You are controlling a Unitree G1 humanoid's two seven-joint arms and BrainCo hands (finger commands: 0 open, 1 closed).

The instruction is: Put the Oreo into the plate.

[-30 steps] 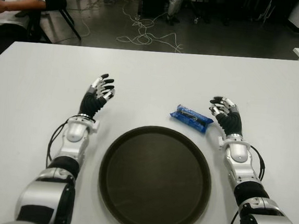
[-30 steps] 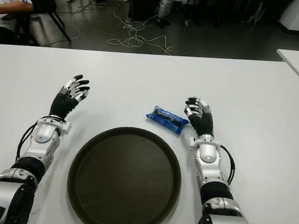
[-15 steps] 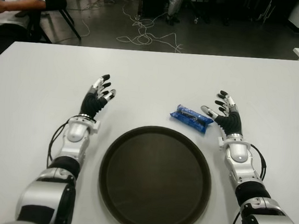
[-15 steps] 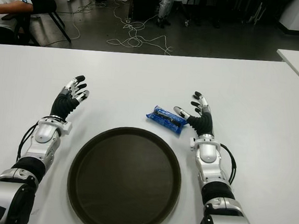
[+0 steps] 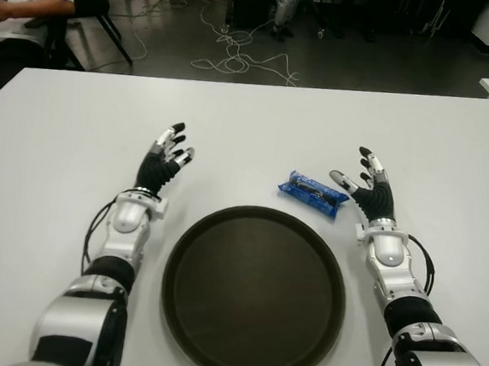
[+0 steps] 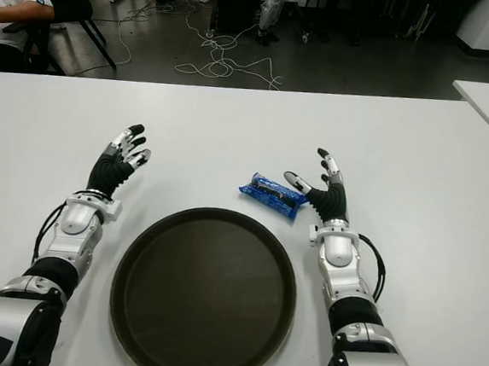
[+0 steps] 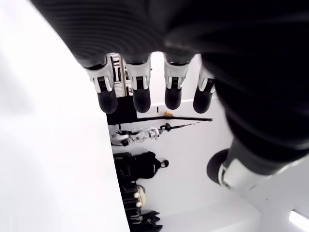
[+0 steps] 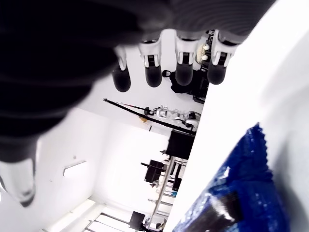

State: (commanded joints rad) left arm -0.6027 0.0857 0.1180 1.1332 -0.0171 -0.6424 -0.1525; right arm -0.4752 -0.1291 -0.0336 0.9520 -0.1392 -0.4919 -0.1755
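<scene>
Fingers of the right hand (image 5: 371, 185) are spread and hold nothing, its thumb tip just short of the blue Oreo pack (image 5: 313, 192) — so the grasp has not begun and the whole carry is left to do. The pack lies on the white tabletop (image 5: 258, 120) just beyond the far right rim of the dark round plate (image 5: 254, 291), which is bare. The left hand (image 5: 165, 159), also open, shows left of the plate. Judging by the layout, the path into the plate is short and unobstructed — the tabletop edges are well away.
</scene>
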